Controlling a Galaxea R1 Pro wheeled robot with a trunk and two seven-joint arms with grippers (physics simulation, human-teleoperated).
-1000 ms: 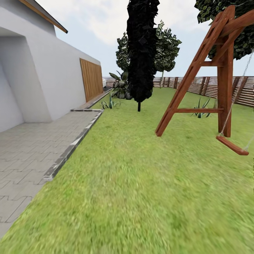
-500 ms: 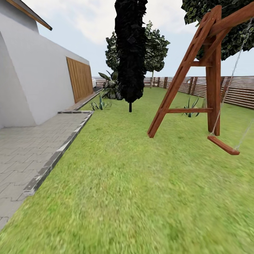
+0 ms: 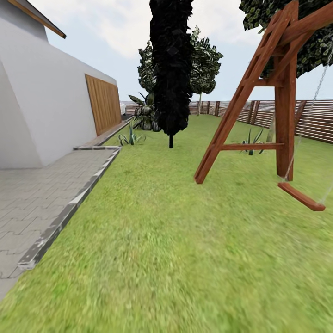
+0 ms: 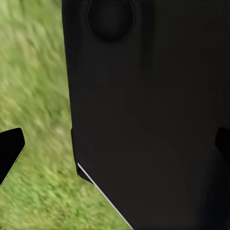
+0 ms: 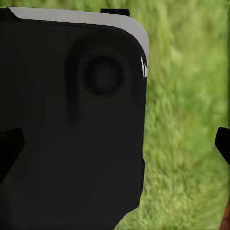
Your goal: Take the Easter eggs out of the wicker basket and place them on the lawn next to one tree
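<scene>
The lawn (image 3: 166, 231) stretches ahead of me to the garden's brown slatted fence (image 3: 319, 118). A tree (image 3: 204, 64) with a thin pale trunk and a rounded crown stands far back by the fence. Nearer, in front of it, rises an all-black columnar tree (image 3: 171, 69). The Easter eggs and the wicker basket are out of view. In the left wrist view my left gripper (image 4: 115, 146) is open over grass, with the robot's black body behind it. My right gripper (image 5: 115, 146) is open in the same way, and neither holds anything.
A wooden swing frame (image 3: 277, 101) stands at the right, with its seat (image 3: 300, 196) hanging low. At the left are a white house wall (image 3: 55, 111), a paved path (image 3: 32, 199) and its stone kerb (image 3: 69, 210). Spiky plants (image 3: 132, 138) grow by the wall.
The whole picture has shifted left and the swing frame looms larger, so the camera has turned right and moved forward. Nothing in the scene itself has moved.
</scene>
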